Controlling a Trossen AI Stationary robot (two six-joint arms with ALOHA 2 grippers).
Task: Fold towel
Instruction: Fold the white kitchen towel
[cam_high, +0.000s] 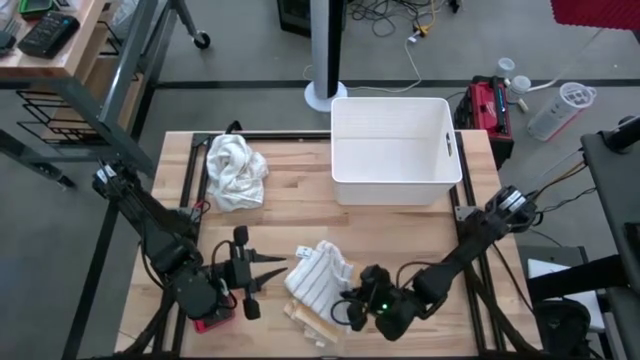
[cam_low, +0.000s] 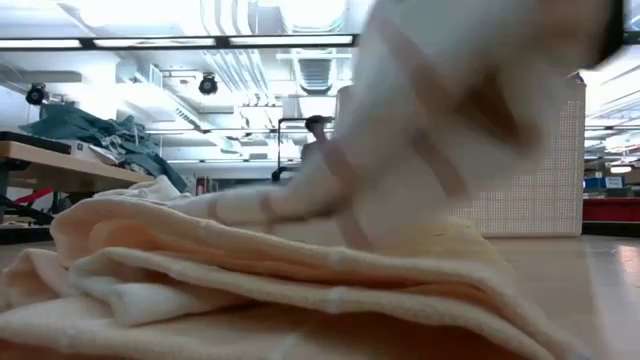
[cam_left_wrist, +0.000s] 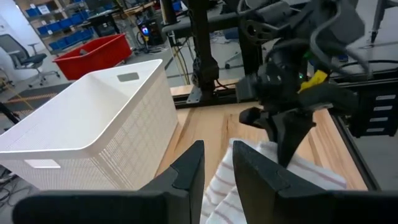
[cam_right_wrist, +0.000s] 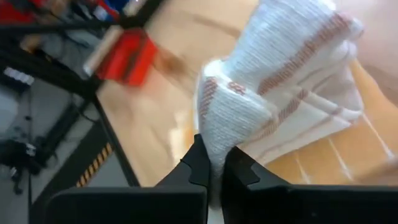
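Folding was under way at the front of the bench (cam_high: 300, 190), on the side far from the white bin (cam_high: 395, 150), which serves here as the landmark. The striped towel (cam_high: 318, 272) lay bunched well in front of that bin, with its near edge on the wood. The right gripper (cam_high: 352, 303), down at the towel's front corner, had its jaws pressed together on a fold of the cloth; the right wrist view showed the striped fabric (cam_right_wrist: 273, 93) rising straight out of the pinch. The left gripper (cam_high: 268, 272) waited just beside the towel on the side away from the right arm, its jaws narrowly parted and holding nothing that could be seen. By my judgement the step in hand was lifting a corner to carry it over; the next move would call for drawing that corner across the rest of the towel while the other edge stayed flat, perhaps pinned by the left gripper. A second, crumpled white cloth (cam_high: 236, 170) sat beside the bin, toward the left arm's side. The low view was almost filled by blurred cloth, so the towel's full outline and any finished folds could not be made out.
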